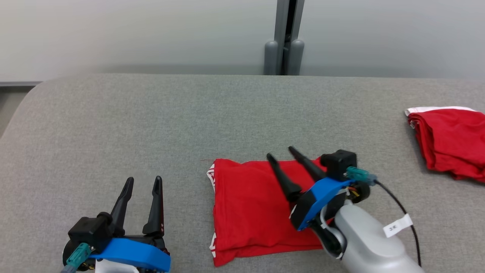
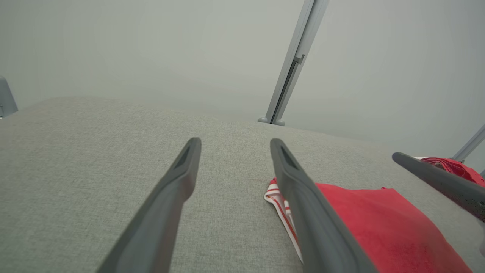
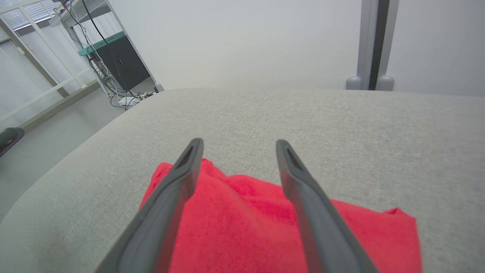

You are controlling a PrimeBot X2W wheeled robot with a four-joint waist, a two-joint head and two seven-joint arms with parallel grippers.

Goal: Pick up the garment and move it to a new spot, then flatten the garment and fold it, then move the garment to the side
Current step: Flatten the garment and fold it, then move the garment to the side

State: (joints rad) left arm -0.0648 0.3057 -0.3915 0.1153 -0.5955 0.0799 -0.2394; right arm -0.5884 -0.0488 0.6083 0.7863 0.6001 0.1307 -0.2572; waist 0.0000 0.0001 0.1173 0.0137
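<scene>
While the red garment [image 1: 250,212] is lying near the front edge of the grey padded table [image 1: 151,125], a little right of the middle, it is keeping the shape of a rough rectangle, folded several layers thick. Those layers are peeking out at its front left corner, and a white trim with red stripes is running along its left edge. The top is lying fairly smooth, with a few soft creases crossing it.

The right claw [image 1: 280,152] is hanging over the garment's far right part, its two dark fingers standing apart with nothing between them; whether they are touching the cloth I cannot tell. The left claw [image 1: 144,178] is sitting over bare table, to the left of the garment and apart from it, its fingers also spread and empty.

A second red cloth [image 1: 451,140] with a white edge is lying bunched at the table's far right, well apart from the folded one.

A small white tag [image 1: 398,226] is dangling beside the pale forearm [image 1: 363,239] of the right arm; it is carrying a short dark mark, too small for me to read surely.
</scene>
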